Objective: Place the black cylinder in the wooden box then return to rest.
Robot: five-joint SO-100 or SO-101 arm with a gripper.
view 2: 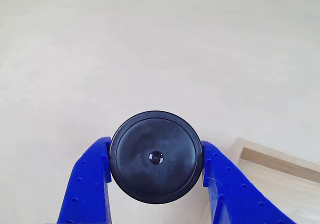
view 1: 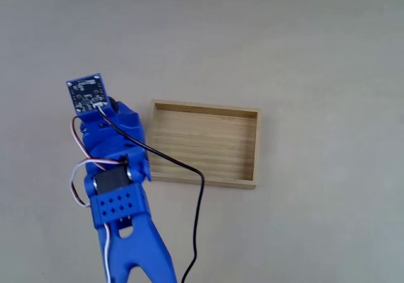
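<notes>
On the table, fixed view: light-wood wooden box (view 1: 205, 144), shallow, empty; blue arm (view 1: 117, 169) beside its left wall, fingertips hidden.
Other view: gripper (view 2: 156, 166) pinching matte black cylinder (view 2: 156, 156); box corner cut off at lower right.

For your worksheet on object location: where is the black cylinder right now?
In the other view, the black cylinder sits low in the centre, clamped between the blue end effector fingers, with a corner of the wooden box at lower right.
</notes>
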